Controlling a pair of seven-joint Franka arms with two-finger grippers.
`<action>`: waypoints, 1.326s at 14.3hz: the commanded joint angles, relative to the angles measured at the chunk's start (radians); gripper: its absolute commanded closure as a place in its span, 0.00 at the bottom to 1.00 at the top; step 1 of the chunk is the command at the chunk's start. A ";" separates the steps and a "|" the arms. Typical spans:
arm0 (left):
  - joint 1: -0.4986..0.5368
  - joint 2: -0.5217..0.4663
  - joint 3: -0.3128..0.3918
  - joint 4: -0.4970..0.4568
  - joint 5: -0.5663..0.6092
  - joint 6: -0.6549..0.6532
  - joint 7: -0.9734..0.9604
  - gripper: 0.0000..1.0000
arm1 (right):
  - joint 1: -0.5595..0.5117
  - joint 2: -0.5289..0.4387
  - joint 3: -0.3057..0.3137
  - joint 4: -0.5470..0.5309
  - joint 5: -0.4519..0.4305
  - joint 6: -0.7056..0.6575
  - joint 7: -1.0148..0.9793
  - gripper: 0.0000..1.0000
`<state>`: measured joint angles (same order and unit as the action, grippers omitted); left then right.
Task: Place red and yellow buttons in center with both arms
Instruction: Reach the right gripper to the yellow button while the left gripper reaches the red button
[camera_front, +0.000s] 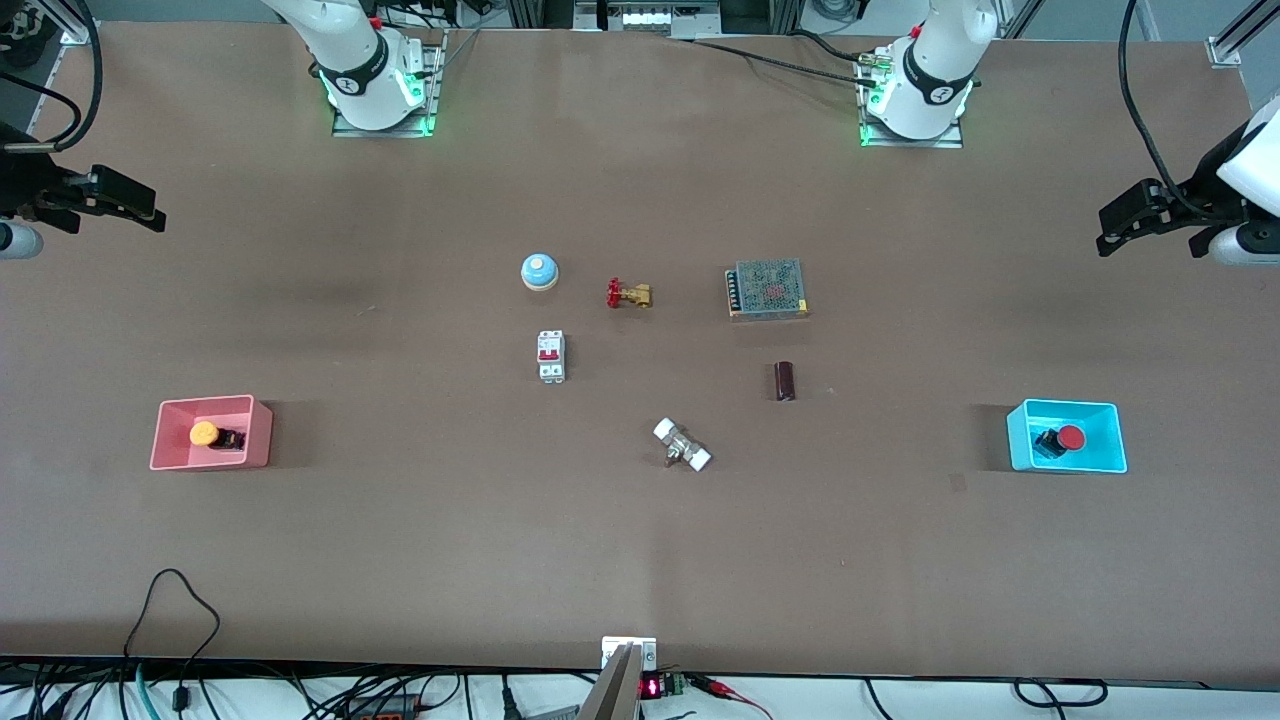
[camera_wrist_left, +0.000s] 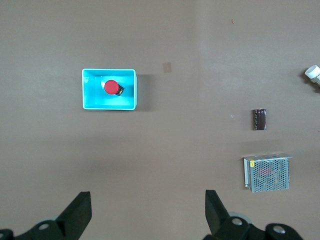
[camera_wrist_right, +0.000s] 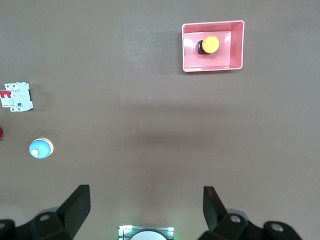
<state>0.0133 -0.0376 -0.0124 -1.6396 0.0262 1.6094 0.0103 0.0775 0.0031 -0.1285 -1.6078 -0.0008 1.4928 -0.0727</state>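
The orange-yellow button (camera_front: 205, 434) lies in the pink bin (camera_front: 165, 445) at the right arm's end of the table; it also shows in the right wrist view (camera_wrist_right: 210, 44). The red button (camera_front: 1070, 438) lies in the cyan bin (camera_front: 1115, 450) at the left arm's end; it also shows in the left wrist view (camera_wrist_left: 111, 86). My right gripper (camera_front: 150, 215) is open and empty, high over the table's edge, apart from the pink bin (camera_wrist_right: 237, 50). My left gripper (camera_front: 1105, 235) is open and empty, high over its end, apart from the cyan bin (camera_wrist_left: 90, 102). The brown tabletop centre (camera_front: 640, 540) holds several things.
In the middle stand a blue dome bell (camera_front: 539, 271), a red-handled brass valve (camera_front: 628, 294), a mesh-covered metal box (camera_front: 767, 289), a white circuit breaker (camera_front: 551, 356), a dark cylinder (camera_front: 785, 381) and a white-ended fitting (camera_front: 682, 445).
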 joint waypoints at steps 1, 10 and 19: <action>-0.013 -0.008 0.019 0.017 0.006 -0.023 0.002 0.00 | 0.001 -0.034 0.001 -0.029 -0.015 -0.005 0.017 0.00; -0.006 0.033 0.020 0.007 0.009 -0.031 -0.010 0.00 | -0.062 0.144 -0.010 -0.029 -0.048 0.142 0.005 0.00; 0.164 0.310 0.023 0.020 0.008 0.182 0.160 0.00 | -0.139 0.471 -0.010 -0.017 -0.034 0.544 0.001 0.00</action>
<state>0.1464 0.2071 0.0141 -1.6481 0.0343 1.7532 0.1112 -0.0541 0.4347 -0.1471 -1.6490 -0.0360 1.9918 -0.0730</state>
